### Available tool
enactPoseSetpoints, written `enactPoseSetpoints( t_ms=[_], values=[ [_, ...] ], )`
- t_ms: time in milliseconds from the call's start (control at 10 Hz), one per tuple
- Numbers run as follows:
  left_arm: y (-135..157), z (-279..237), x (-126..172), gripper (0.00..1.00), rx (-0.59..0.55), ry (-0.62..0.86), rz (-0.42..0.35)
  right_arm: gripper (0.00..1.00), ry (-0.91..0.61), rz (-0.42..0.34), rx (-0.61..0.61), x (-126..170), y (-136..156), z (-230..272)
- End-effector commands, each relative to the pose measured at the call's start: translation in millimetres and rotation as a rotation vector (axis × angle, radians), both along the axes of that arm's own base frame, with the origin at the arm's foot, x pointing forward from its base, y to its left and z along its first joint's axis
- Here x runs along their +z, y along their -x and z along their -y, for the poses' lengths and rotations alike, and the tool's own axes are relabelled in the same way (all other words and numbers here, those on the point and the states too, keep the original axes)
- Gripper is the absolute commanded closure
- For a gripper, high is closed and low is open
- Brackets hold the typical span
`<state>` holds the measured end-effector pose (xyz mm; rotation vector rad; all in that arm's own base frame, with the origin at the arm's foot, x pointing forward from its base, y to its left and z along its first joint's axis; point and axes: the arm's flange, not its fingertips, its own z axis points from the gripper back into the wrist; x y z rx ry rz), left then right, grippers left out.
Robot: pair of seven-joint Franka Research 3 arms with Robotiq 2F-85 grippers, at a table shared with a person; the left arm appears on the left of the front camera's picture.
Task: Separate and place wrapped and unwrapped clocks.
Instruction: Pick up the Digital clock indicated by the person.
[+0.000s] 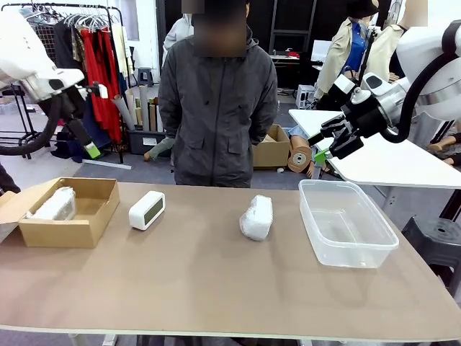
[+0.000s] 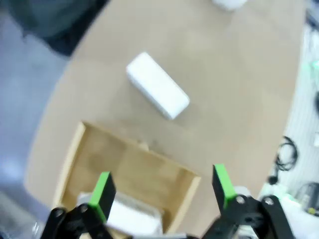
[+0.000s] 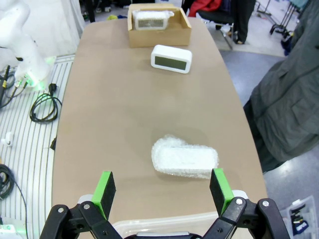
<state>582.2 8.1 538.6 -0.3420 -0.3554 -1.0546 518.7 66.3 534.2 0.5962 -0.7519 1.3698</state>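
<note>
One wrapped clock (image 1: 54,205) lay in the cardboard box (image 1: 94,216) beneath the left gripper (image 2: 162,179) | loose wrapped clock (image 3: 184,160) and bare clock (image 3: 171,59) waited unplaced ahead of the right gripper (image 3: 162,181) | both grippers gaped, empty.

Clothes rack (image 1: 90,58), white side table (image 1: 389,162)

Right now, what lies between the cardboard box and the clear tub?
In the front view, two things: the bare white clock nearer the box, then a wrapped clock nearer the tub.

One wrapped clock (image 1: 54,205) in box (image 1: 61,234); bare clock (image 1: 147,210) beside it.
</note>
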Motion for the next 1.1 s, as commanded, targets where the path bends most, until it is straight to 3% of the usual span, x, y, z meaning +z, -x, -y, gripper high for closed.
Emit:
enactPoseSetpoints(
  t_ms=[0, 300, 500, 800, 1000],
  values=[
    [6, -16, 2, 0.0, -0.234, 0.149, 0.079, 0.0, 0.003, 0.001, 0.002, 2, 0, 0],
    [12, -31, 10, 0.0, -0.512, 0.175, 0.224, 0.0, 0.003, 0.001, 0.002, 2, 0, 0],
    [10, -32, 15, 0.0, -0.62, 0.236, 0.265, 0.0, 0.003, 0.001, 0.002, 2, 0, 0],
    [2, -42, 17, 0.0, -0.568, 0.293, 0.314, 0.0, 0.003, 0.001, 0.002, 2, 0, 0],
    [-6, -45, 17, 0.0, -0.531, 0.355, 0.255, 0.0, 0.003, 0.001, 0.002, 2, 0, 0]
  ],
)
